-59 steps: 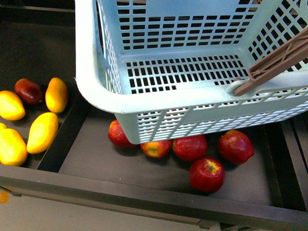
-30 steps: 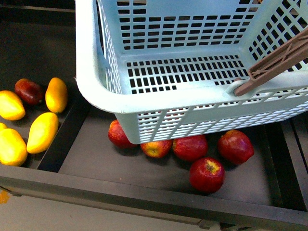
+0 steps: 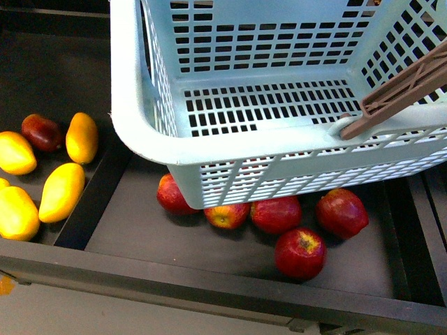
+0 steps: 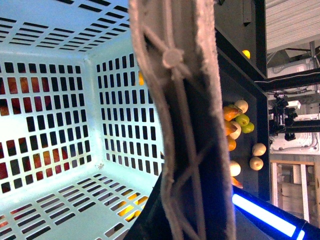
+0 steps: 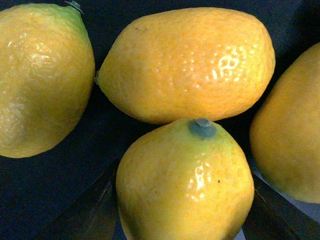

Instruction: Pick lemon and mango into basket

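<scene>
Trays of dark grey board (image 3: 133, 223) lie under the pale aqua slotted plastic basket (image 3: 129, 105). Right jaws clasp the plump yellow lemon (image 5: 185, 185), lower centre; left jaws' width cannot be told.

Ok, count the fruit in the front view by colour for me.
Red apples: 5
Yellow-orange fruit: 4, plus an unclear yellow sliver at the picture's left edge
Dark red fruit: 1
Total: 10 clearly seen
</scene>
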### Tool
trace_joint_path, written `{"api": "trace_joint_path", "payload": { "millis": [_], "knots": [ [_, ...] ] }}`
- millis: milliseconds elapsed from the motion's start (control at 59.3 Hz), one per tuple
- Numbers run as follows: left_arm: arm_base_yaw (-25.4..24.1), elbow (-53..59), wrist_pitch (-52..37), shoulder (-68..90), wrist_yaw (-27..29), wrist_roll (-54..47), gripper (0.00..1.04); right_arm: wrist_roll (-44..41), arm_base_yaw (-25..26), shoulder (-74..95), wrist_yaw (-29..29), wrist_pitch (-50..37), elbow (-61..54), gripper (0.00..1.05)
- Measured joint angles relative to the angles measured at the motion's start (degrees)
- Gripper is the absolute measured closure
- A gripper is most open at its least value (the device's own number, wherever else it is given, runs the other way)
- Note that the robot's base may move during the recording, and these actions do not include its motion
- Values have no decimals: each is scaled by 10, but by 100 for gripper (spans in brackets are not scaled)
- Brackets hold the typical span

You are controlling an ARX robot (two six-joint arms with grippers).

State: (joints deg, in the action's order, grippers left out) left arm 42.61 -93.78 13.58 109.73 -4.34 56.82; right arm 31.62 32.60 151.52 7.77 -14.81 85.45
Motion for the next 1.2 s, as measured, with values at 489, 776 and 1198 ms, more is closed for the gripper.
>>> {"api": "trace_joint_path", "payload": {
  "millis": [489, 776, 1198],
  "knots": [
    [0, 0, 0, 0, 0, 0, 100, -130, 35, -212, -121, -89, -235, 51],
    [0, 0, 0, 0, -1, 0, 100, -192, 39, -505, -269, -55, -384, 51],
    [0, 0, 0, 0, 0, 0, 100, -158, -138, -769, -253, 9, -421, 51]
  ]
}}
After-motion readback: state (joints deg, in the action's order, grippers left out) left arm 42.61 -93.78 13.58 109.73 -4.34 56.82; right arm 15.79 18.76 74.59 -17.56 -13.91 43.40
